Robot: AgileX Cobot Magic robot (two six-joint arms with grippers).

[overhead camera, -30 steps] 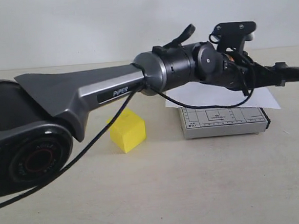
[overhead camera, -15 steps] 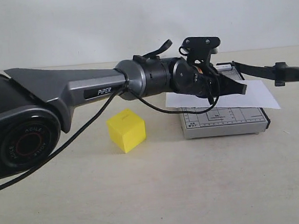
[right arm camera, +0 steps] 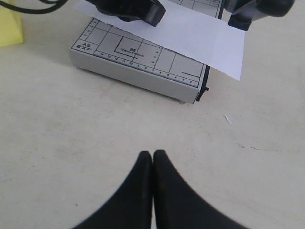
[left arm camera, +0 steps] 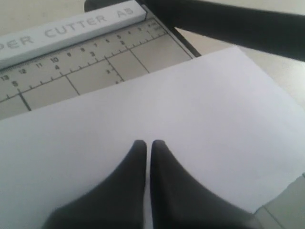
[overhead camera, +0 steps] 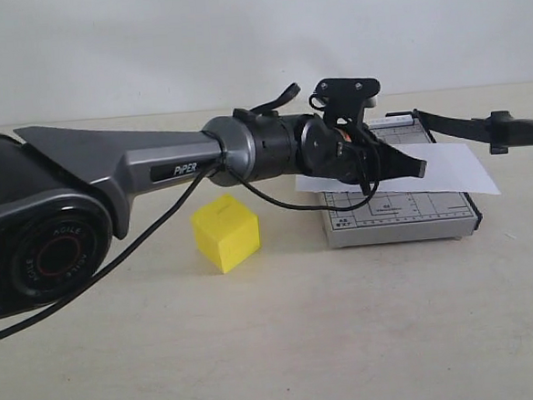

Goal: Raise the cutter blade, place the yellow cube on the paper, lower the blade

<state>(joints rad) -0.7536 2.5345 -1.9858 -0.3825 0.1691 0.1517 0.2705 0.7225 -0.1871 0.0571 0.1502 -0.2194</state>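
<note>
Nearest: right gripper (right arm camera: 152, 153), fingers pressed together with nothing between them, hanging over bare tabletop (right arm camera: 71, 157) on the near side of the cutter board (right arm camera: 133, 62). Fingertips visible in the right wrist view and at the right edge of the exterior view.

Next back: yellow cube (overhead camera: 225, 232), resting on the tabletop off the board's left end, clearly apart from it, one vertical edge turned toward the exterior camera. Whole in the exterior view; only a cropped yellow patch (right arm camera: 9, 24) in the right wrist view.

Then the cutter board (overhead camera: 396, 214), grey and gridded, lying flat right of the tabletop's middle. Across its middle, the paper (overhead camera: 456, 164), white, overhanging the board's right end and leaving the near grid strip bare. Added by the left wrist view: a ruler scale on the board (left arm camera: 71, 71), the lettering "CUTTER A5" on a pale strip along one edge, and the paper (left arm camera: 167, 119) seen close. Added by the right wrist view: the board's near wall and the paper (right arm camera: 200, 33) jutting past the board's end.

Above the paper, reaching in from the left: left gripper (overhead camera: 409, 165), fingers together, empty (left arm camera: 148, 143). Cannot tell whether the tips touch the sheet.

Farthest: cutter blade (overhead camera: 462, 124), lifted off the board, running from the far corner out past the right end, handle in the air. Only a blurred dark bar (left arm camera: 238, 24) in the left wrist view.
</note>
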